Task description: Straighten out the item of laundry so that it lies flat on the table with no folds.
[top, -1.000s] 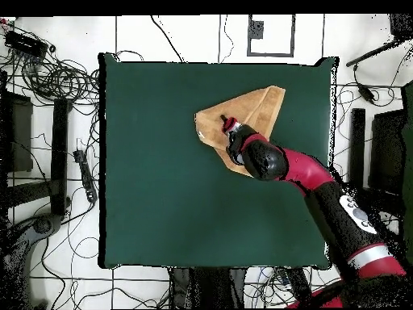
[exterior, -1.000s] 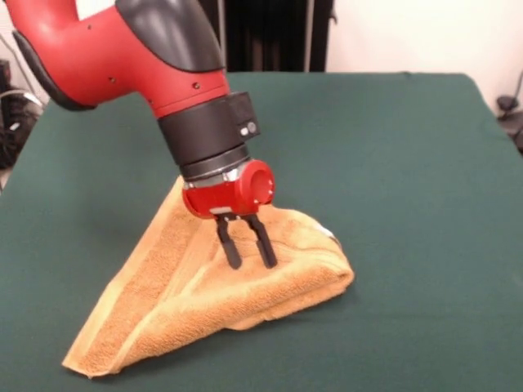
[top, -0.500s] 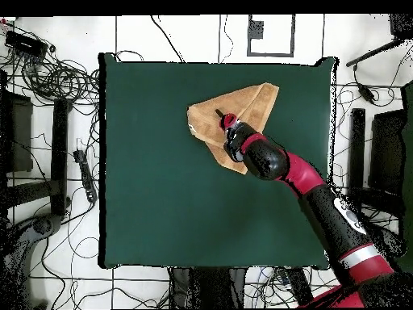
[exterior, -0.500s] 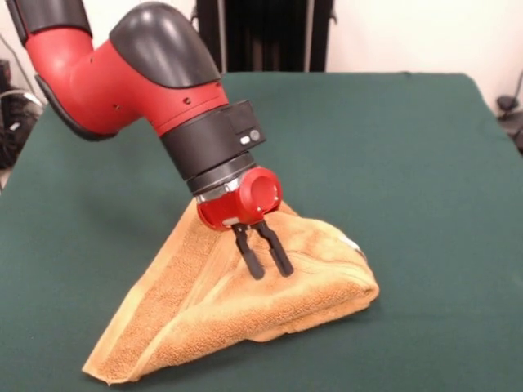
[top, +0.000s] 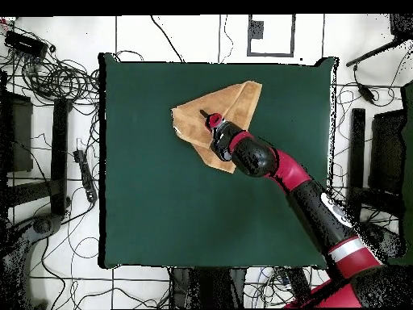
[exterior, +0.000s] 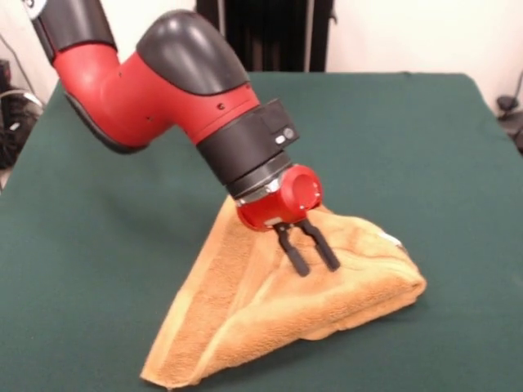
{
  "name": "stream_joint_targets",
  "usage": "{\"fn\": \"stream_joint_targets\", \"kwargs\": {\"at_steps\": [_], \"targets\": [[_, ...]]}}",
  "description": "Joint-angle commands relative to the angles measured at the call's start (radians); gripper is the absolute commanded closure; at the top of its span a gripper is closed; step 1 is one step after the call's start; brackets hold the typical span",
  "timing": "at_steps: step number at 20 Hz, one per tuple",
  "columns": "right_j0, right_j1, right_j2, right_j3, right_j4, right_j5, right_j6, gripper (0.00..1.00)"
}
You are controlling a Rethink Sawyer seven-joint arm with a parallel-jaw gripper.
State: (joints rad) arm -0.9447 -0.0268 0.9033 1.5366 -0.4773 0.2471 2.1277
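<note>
The towel (exterior: 270,314) is seen folded into a rough triangle on the table (exterior: 425,139), one corner at the near edge and a thick fold on the right. The gripper (exterior: 315,263) is pressed into its middle, fingers slightly parted with nothing clamped between them. Behind, the arm (exterior: 163,90) slants up.

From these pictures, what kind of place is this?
Probably a robotics lab: a robot arm works a towel on a green-covered table, with loose cables across the tiled floor around it.
</note>
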Motion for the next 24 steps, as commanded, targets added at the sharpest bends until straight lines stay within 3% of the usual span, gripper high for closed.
{"fn": "stream_joint_targets", "kwargs": {"at_steps": [1,10,14,18,24], "targets": [[0.090,0.090,0.060,-0.015,-0.031,0.155,-0.217,0.00],[0.118,0.085,0.061,-0.047,-0.014,0.174,-0.192,0.00],[0.236,-0.140,-0.177,-0.029,-0.008,0.152,0.056,0.00],[0.380,-0.296,-0.445,-0.092,-0.032,0.223,0.158,0.00],[0.562,-0.330,-0.729,-0.215,-0.024,0.423,0.217,0.00]]}}
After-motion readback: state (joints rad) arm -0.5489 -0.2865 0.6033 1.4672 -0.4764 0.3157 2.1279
